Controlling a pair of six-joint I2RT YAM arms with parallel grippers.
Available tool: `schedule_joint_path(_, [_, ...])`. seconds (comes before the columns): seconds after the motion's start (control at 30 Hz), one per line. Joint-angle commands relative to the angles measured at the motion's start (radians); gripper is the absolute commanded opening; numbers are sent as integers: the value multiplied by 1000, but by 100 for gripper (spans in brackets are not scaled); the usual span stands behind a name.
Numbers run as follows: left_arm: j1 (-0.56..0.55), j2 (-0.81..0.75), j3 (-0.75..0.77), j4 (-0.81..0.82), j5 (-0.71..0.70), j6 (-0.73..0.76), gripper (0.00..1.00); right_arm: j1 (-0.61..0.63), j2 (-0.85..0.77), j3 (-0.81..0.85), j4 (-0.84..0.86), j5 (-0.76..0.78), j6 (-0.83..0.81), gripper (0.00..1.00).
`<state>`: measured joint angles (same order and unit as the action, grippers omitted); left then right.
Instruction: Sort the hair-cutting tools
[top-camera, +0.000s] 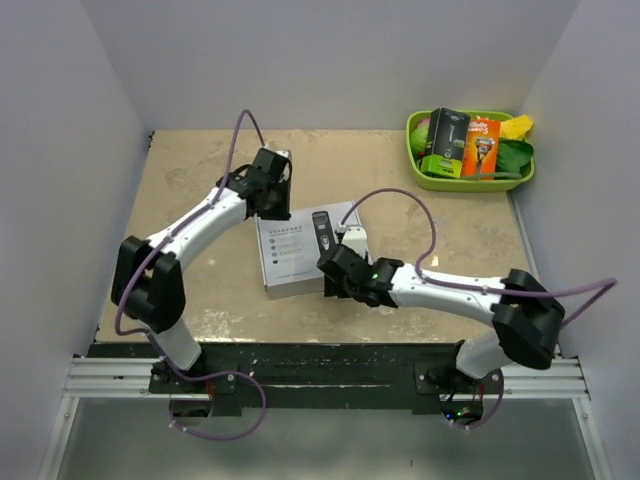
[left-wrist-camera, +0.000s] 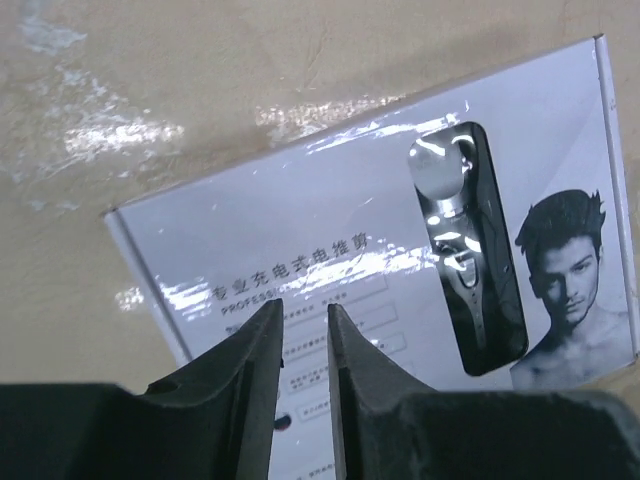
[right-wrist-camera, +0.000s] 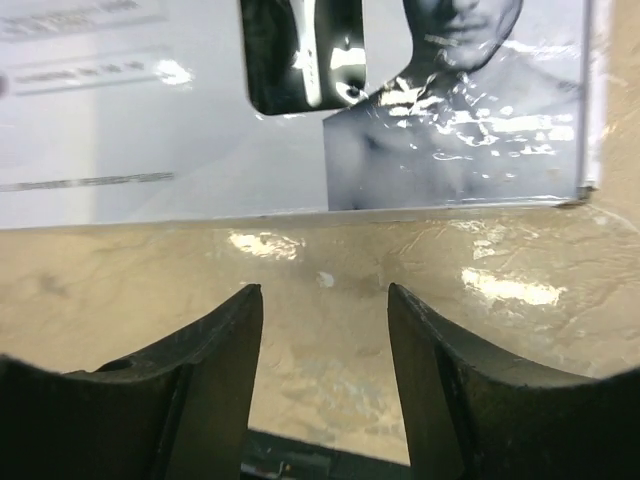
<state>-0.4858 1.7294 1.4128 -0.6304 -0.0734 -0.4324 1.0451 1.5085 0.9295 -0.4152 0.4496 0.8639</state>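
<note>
Hair clipper (left-wrist-camera: 465, 250) shows in the lid of the white box (top-camera: 290, 250) lying mid-table (top-camera: 440, 230), perhaps behind a window. Left gripper (left-wrist-camera: 303, 305) hovers over the box, fingers nearly together, empty. Right gripper (right-wrist-camera: 325, 290) is half open, empty, at the box's near edge.

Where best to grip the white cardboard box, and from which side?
Probably its thin near edge, low from the robot's side: the white cardboard box lies flat, looks too wide to span, and the open right gripper faces that edge.

Left arm (top-camera: 195, 228) and right arm (top-camera: 450, 292): white shells, chunky black joints, looping purple cables (top-camera: 395, 190); left tool (left-wrist-camera: 305, 310) and right tool (right-wrist-camera: 322, 295) matte black.
</note>
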Motion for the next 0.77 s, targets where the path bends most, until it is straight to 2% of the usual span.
schedule_joint_path(0.0, [7, -201, -79, -55, -52, 6, 31, 0, -175, -8, -53, 49, -61, 59])
schedule_joint_path(0.13, [13, -375, -144, -20, -48, 27, 43, 0, -272, 28, -95, 83, -131, 71])
schedule_joint_path(0.17, [15, -410, -155, -17, -55, 32, 48, 0, -287, 38, -121, 95, -138, 82])
schedule_joint_path(0.23, [21, -500, -164, -20, -83, 52, 69, 0, -339, 77, -149, 136, -161, 92])
schedule_joint_path(0.27, [21, -523, -163, -25, -94, 58, 84, 0, -359, 89, -169, 153, -172, 98])
schedule_joint_path(0.3, [24, -560, -155, -34, -101, 66, 99, 0, -376, 101, -177, 170, -187, 99])
schedule_joint_path(0.4, [26, -596, -129, -78, -126, 77, 99, -2, -412, 152, -227, 248, -206, 99])
schedule_joint_path(0.57, [26, -642, -135, -60, -128, 80, 99, -2, -393, 268, -332, 360, -230, 99])
schedule_joint_path(0.63, [26, -656, -135, -40, -131, 80, 99, -8, -398, 282, -311, 341, -304, 99])
schedule_joint_path(0.73, [26, -668, -133, -8, -169, 87, 99, -86, -377, 325, -319, 330, -339, 99])
